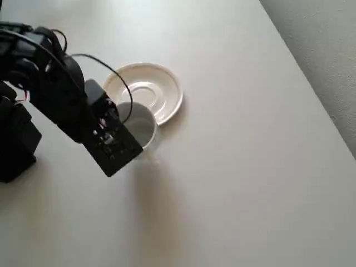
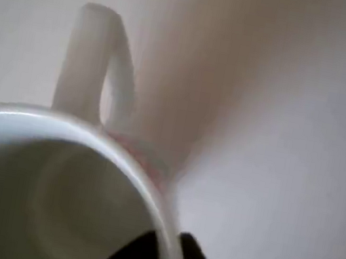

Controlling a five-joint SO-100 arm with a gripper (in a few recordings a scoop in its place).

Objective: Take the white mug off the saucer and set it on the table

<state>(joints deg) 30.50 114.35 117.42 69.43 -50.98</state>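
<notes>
White mug [image 1: 142, 127], pinched at its rim by the black claw [image 2: 166, 251], sits just below the bare saucer [image 1: 161, 83] left of centre in the overhead view, so only setting it on the desk [image 1: 250, 167] and letting go remains.

No readable text, label or number appears anywhere.

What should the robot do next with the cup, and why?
Probably lower it gently onto the table, then let go. The gripper pinches the white mug by its rim, and the saucer is already bare, with the mug beside it.
</notes>
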